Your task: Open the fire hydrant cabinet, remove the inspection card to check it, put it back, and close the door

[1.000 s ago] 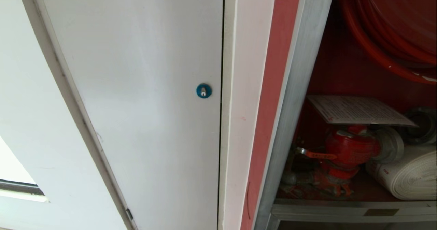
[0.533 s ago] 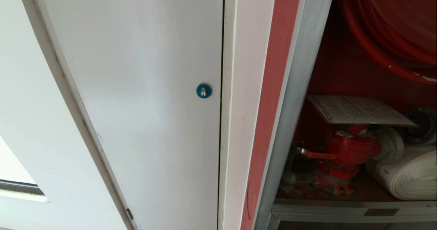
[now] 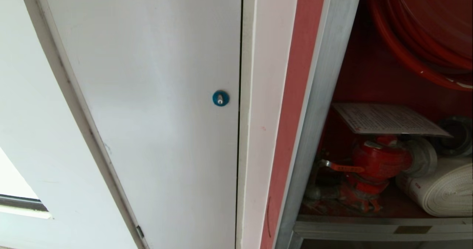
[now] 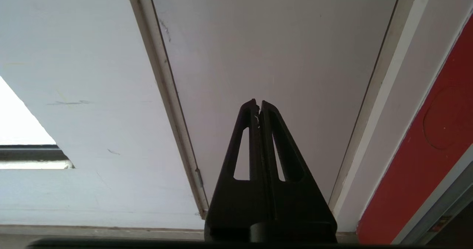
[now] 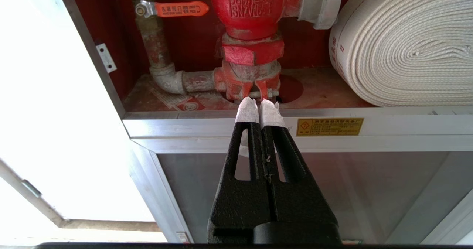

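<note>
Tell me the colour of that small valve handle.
Orange, on the valve handle; clearest in the right wrist view.

**Nothing has moved**

The head view looks the same now as it did a second ago. The card (image 3: 388, 119) lies on top of the red valve (image 3: 380, 162) in just the same spot. No arm has come into that view, and nothing in the cabinet (image 3: 325, 94) has shifted.

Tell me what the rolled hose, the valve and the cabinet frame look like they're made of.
Hose: white woven fabric, ribbed weave visible. Valve: probably cast metal, glossy red paint, raised lettering. Cabinet frame: brushed silver metal, likely aluminium.
</note>
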`<state>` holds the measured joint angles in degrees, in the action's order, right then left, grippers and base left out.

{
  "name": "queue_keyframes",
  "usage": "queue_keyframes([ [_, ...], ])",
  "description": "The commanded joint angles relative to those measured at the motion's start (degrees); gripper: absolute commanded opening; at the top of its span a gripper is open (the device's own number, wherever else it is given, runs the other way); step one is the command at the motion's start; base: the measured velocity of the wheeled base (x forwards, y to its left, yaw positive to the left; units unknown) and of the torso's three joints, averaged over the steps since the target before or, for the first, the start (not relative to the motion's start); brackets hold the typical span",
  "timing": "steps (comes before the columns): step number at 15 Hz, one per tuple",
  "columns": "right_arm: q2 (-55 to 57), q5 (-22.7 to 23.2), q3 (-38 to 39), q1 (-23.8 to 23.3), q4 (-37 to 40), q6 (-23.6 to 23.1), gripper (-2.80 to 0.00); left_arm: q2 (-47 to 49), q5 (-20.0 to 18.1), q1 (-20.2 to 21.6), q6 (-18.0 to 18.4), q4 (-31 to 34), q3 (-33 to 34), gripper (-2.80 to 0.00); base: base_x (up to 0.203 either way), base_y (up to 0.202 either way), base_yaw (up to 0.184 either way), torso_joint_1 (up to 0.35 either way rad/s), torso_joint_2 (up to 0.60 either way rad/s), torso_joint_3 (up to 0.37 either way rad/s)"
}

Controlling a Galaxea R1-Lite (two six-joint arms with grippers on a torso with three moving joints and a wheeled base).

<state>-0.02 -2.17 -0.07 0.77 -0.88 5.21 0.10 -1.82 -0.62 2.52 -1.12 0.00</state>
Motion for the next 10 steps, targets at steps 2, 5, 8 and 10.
queue_keyframes([
  [2, 0.0, 0.0, 0.0, 0.0, 0.1, 0.0, -2.8, 0.0, 0.0, 0.0, -0.1, 0.0, 0.8, -2.8, 0.0, 0.0, 0.0, 0.0, 0.0, 0.0],
  [5, 0.0, 0.0, 0.0, 0.0, 0.1, -0.1, -2.8, 0.1, 0.0, 0.0, -0.4, 0.0, 0.7, -2.8, -0.036, 0.0, 0.001, 0.004, 0.0, 0.0],
  [8, 0.0, 0.0, 0.0, 0.0, 0.1, 0.0, -2.8, 0.0, 0.1, 0.0, -0.7, 0.0, 0.7, -2.8, -0.192, 0.0, 0.0, -0.003, 0.01, 0.004],
  [10, 0.0, 0.0, 0.0, 0.0, 0.1, 0.0, -2.8, 0.0, 0.1, 0.0, -0.7, 0.0, 0.7, -2.8, -0.195, 0.0, 0.001, 0.002, 0.0, 0.001],
])
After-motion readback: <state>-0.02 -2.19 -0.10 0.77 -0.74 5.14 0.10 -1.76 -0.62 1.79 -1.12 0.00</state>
